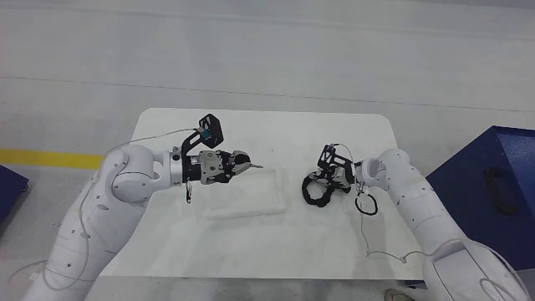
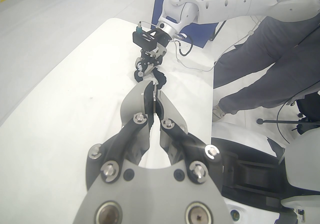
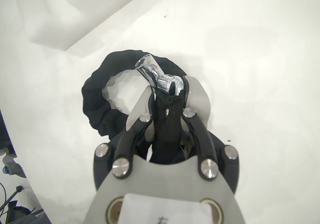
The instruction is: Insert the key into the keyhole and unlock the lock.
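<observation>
We see the left gripper (image 2: 154, 88) clamped on the thin key (image 2: 155, 101) in the left wrist view. The right wrist view, unlike the top view, shows the chrome lock (image 3: 148, 68) on its black sleeved loop (image 3: 93, 95), pinched by the right gripper (image 3: 167, 88) on the table (image 3: 250, 35).

pale grey floor (image 1: 251, 33), yellow line (image 1: 50, 158), blue cabinet (image 1: 495, 163) beside white table (image 1: 276, 251).

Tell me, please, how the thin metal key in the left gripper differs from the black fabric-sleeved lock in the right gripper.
The thin metal key is slim and straight; the black fabric-sleeved lock is thick, dark and curled into a loop with a chrome end. The key is pinched in the left gripper; the lock is clamped by its sleeve in the right gripper. Both are held, apart.
</observation>
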Robot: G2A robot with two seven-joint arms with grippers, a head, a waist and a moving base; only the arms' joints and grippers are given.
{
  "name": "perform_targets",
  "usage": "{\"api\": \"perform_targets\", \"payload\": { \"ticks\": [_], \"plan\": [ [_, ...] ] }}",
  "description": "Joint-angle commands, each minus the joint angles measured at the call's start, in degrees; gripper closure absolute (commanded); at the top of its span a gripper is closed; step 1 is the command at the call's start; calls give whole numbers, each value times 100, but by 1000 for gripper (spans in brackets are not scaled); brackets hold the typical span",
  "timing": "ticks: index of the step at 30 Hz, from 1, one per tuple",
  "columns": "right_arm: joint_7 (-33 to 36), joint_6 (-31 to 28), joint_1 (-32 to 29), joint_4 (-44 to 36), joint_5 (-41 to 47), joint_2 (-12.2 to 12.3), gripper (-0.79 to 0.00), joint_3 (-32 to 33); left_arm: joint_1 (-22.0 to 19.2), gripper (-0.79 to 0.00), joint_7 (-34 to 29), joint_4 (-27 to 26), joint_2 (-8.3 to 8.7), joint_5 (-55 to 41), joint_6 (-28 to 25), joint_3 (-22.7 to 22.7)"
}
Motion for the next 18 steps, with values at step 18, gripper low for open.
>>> {"api": "perform_targets", "payload": {
  "ticks": [18],
  "plan": [
    [-1206,0,-547,-272,2113,542,0,-837,0,0,0,0,0,0,0,0]
  ]
}}
